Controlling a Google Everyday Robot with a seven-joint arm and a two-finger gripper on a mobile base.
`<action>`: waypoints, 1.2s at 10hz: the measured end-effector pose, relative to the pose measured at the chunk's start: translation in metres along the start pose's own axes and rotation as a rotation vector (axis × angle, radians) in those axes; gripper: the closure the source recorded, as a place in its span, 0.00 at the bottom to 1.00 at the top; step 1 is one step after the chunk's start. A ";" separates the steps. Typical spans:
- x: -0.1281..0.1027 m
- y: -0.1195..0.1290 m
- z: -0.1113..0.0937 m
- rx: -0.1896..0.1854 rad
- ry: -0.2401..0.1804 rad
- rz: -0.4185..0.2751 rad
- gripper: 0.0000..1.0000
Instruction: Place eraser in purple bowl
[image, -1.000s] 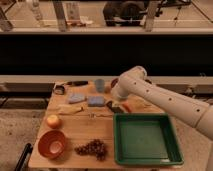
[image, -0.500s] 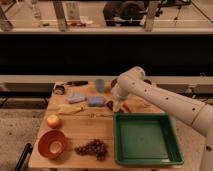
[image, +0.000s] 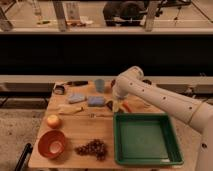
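Observation:
My gripper (image: 114, 105) hangs low over the middle of the wooden table (image: 75, 127), at the end of the white arm (image: 150, 95) that reaches in from the right. It is just right of a blue-grey pad (image: 96, 101). A small dark piece (image: 109, 104), possibly the eraser, sits at the gripper's left side; I cannot tell if it is held. The purple bowl is mostly hidden: only a dark edge (image: 146, 81) shows behind the arm at the table's back right.
A green tray (image: 145, 139) fills the front right. An orange bowl (image: 52, 144), an apple (image: 53, 120) and grapes (image: 92, 148) lie front left. A second blue pad (image: 76, 98), a blue cup (image: 100, 85), a yellow item (image: 70, 110) and a black tool (image: 60, 89) lie behind.
The arm's elbow has shifted slightly left. The gripper stays at about the same spot over the table's middle.

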 end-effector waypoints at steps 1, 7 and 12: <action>-0.001 -0.001 0.002 0.008 -0.001 0.024 0.20; -0.001 -0.004 0.021 0.021 -0.053 0.102 0.20; 0.004 -0.004 0.047 -0.025 -0.096 0.123 0.20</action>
